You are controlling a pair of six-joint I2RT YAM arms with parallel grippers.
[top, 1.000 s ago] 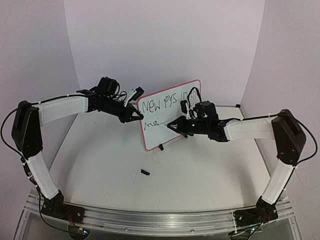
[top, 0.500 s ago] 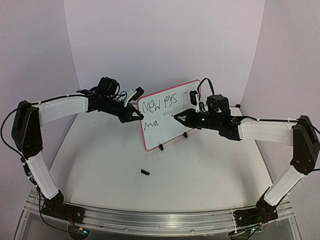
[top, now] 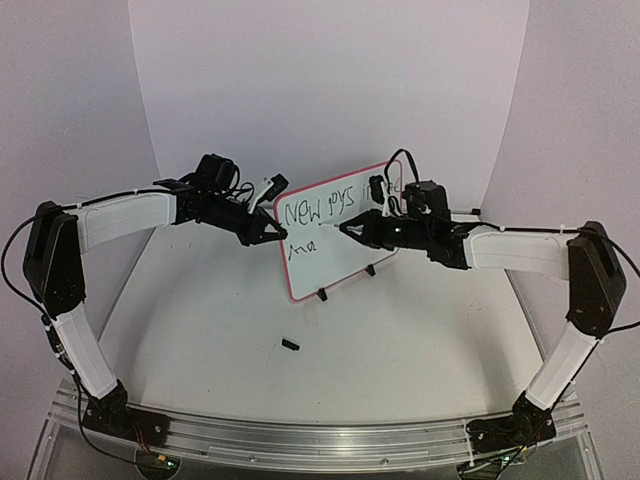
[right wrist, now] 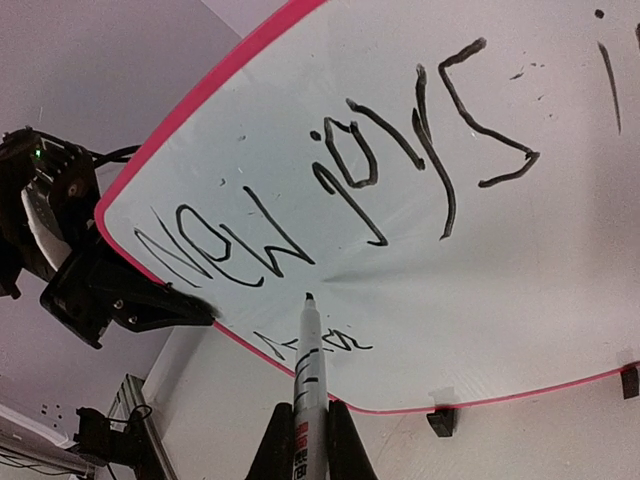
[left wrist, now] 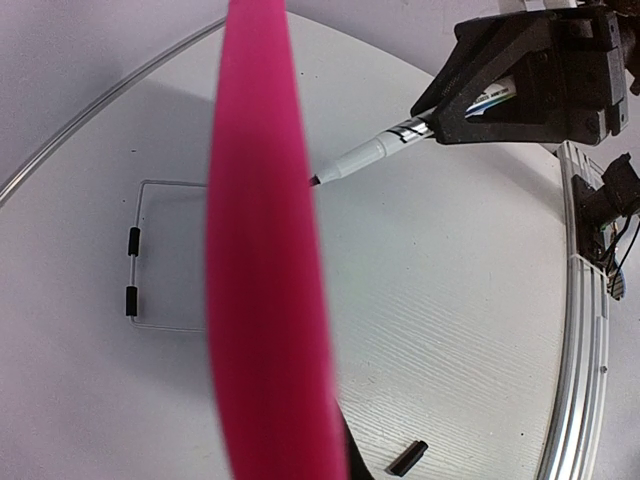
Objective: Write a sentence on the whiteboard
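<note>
The whiteboard (top: 345, 258), white with a red-pink frame, stands tilted on the table. My left gripper (top: 278, 234) is shut on its left edge, and that pink edge (left wrist: 265, 250) hides the fingers in the left wrist view. The sentence (top: 335, 205) reads as a top row (right wrist: 340, 190) with a short scrawl below it. My right gripper (right wrist: 305, 425) is shut on the marker pen (right wrist: 312, 390). The pen's tip points at the bare board (right wrist: 500, 290) between the two rows; I cannot tell whether it touches. The left wrist view also shows the pen (left wrist: 370, 152).
A small black pen cap (top: 291, 345) lies on the table in front of the board. The board's black feet (top: 322, 294) rest on the tabletop. An aluminium rail (top: 300, 440) runs along the near edge. White backdrop walls close in the back and sides.
My right gripper lifted the pen from the lower row, swung up and right, then came back left to the gap between rows. The left arm and the board stayed still.
</note>
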